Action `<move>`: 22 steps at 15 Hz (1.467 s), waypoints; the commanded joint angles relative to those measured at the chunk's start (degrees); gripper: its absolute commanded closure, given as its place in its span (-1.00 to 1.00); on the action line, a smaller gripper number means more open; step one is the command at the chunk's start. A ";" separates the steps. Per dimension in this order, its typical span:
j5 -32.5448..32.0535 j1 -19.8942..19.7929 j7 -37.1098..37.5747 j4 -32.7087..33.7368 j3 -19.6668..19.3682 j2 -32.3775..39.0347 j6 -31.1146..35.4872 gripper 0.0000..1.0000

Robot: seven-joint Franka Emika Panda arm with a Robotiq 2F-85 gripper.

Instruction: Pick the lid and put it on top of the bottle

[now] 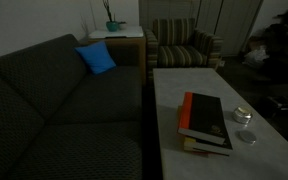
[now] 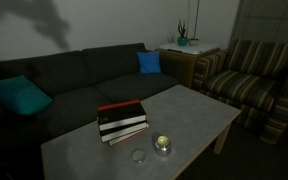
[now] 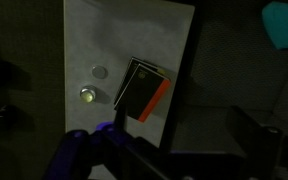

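On the pale coffee table the bottle is a small squat round jar next to a stack of books. It also shows in the other exterior view and in the wrist view. The lid, a flat pale disc, lies on the tabletop a short way from the bottle, and is seen again as the lid and the lid. My gripper hangs high above the table, off to the side of the books, its dark jaws wide open with nothing between them. It is far from both things.
A stack of books with a black and orange cover lies mid-table beside the bottle. A dark sofa with blue cushions runs along one long side. A striped armchair and a side table with a plant stand beyond.
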 commanded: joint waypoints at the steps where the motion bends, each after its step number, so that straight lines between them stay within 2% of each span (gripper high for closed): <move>1: -0.14 0.19 0.10 0.16 -0.17 0.08 -0.17 -1.00; 21: -0.14 0.19 0.10 0.16 -0.17 0.08 -0.17 -1.00; 22: -2.42 -0.43 0.62 -0.13 1.01 -0.29 0.94 -1.00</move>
